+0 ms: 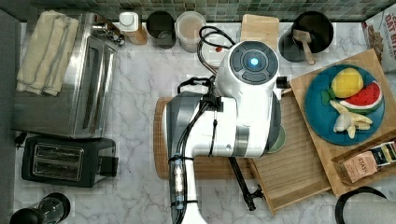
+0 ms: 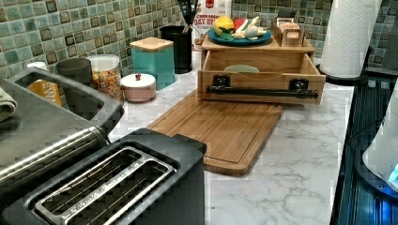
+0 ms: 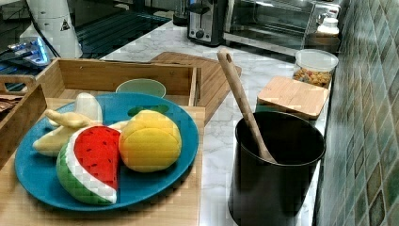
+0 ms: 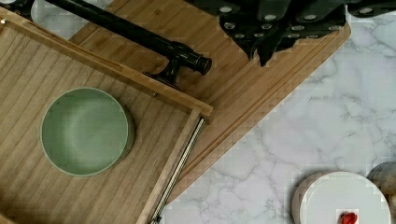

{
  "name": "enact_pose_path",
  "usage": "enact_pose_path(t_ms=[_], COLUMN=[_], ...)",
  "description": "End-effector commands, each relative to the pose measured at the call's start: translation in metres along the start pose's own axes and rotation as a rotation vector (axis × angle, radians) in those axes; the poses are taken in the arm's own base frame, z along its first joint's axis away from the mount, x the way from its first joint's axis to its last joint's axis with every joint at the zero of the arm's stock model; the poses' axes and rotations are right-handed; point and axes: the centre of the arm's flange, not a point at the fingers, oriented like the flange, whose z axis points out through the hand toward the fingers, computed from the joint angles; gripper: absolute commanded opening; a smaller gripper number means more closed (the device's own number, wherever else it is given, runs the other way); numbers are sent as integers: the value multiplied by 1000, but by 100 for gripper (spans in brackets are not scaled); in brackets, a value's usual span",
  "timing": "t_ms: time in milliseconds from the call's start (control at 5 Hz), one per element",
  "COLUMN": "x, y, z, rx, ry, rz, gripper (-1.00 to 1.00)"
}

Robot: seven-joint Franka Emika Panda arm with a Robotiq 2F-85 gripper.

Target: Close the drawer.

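Drawer point(image 2: 261, 70) stands pulled well out of the wooden stand point(image 2: 257, 47) at the far end of the counter in the left view, its front with the black bar handle point(image 2: 261, 92) overhanging the far end of the bamboo cutting board point(image 2: 220, 131). Inside it sits a pale green bowl point(image 4: 85, 131), near the handle side, and a metal slide rail point(image 4: 180, 168) runs along its outer wall. The gripper point(image 4: 280, 32) hangs above the cutting board just beyond the handle's end; whether its fingers are apart or together I cannot tell. Closing likely means pressing on the front or the bar, and the risks follow from that: a push landing near one end of the handle could skew the drawer on its rails and jam it; a push too high might slip over the rim toward the bowl. A hard shove could also send the bowl sliding, or shift the whole stand, which carries the blue plate point(image 2: 213, 34) of toy fruit and a small box point(image 2: 289, 32) of tea packets on top.
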Motion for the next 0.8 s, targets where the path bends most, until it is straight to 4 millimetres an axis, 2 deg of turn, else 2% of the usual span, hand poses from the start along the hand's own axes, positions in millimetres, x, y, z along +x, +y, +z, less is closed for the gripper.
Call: enact_pose_path(t_ms=[200,800], x=[1,-76], y=[4,-5], z=[6,47], rx=[-3,101], ry=[-14,38], rz=[9,-315], gripper=[-100,-100])
